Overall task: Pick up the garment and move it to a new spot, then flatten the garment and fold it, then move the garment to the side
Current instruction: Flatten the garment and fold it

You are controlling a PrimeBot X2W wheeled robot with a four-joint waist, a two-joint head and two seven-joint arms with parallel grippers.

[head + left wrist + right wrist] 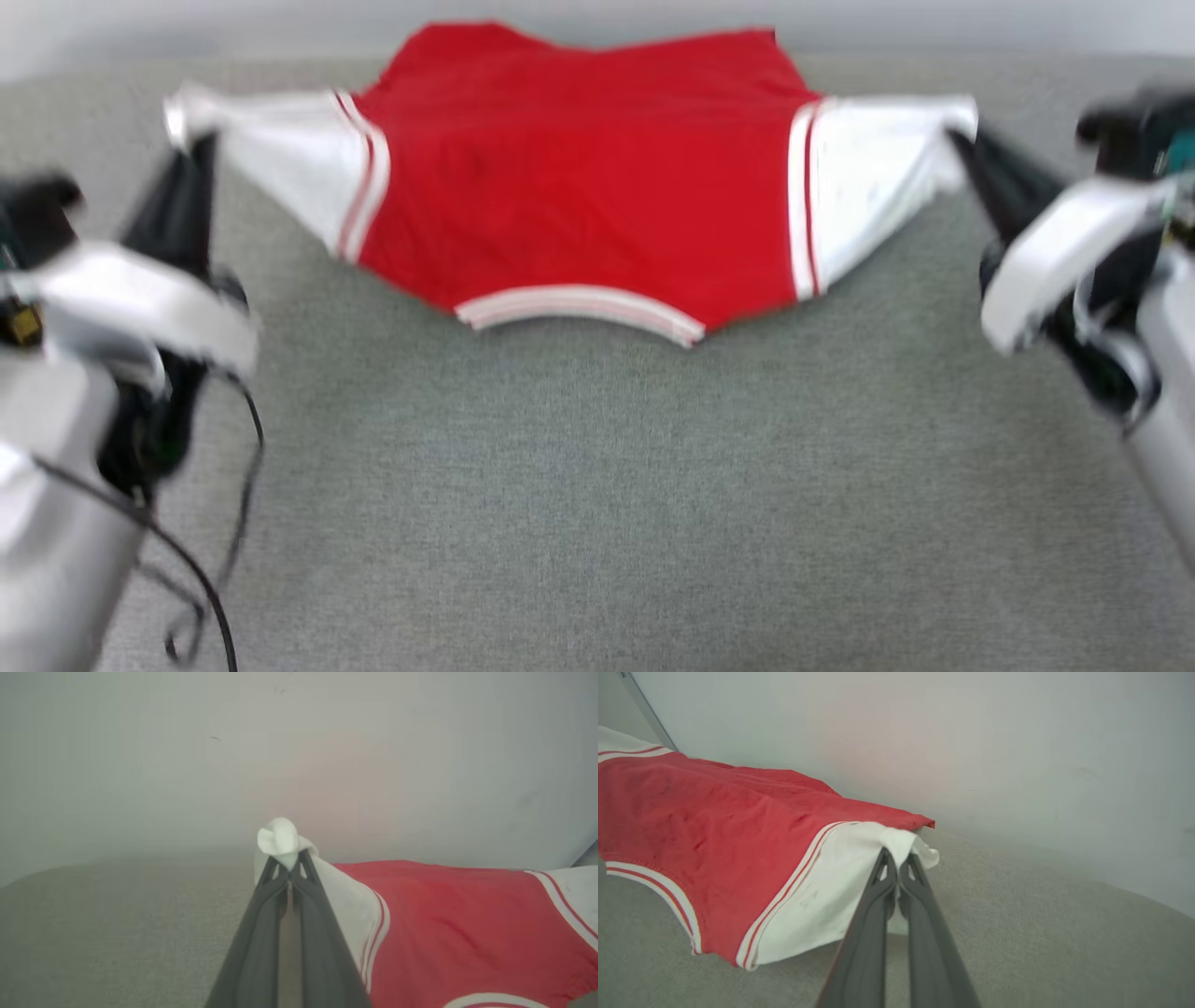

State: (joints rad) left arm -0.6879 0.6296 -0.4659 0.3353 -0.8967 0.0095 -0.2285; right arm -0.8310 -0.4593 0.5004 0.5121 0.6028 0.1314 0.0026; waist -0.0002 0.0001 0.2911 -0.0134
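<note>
A counter [597, 504] covered in grey woven fabric spreads wide; a plain pale wall [140, 765] rises from its far edge, bearing 2 faint dark marks; a thin dark strip [647, 714] slants up the wall; the light is soft and even.

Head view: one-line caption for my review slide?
Left hand and right hand pinch the red jersey by its sleeve tips, spread wide over the grey surface.

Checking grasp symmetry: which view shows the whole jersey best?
Head view: whole jersey, stretched between left gripper and right gripper. Each wrist view gives one pinched white sleeve plus part of the red body.
</note>
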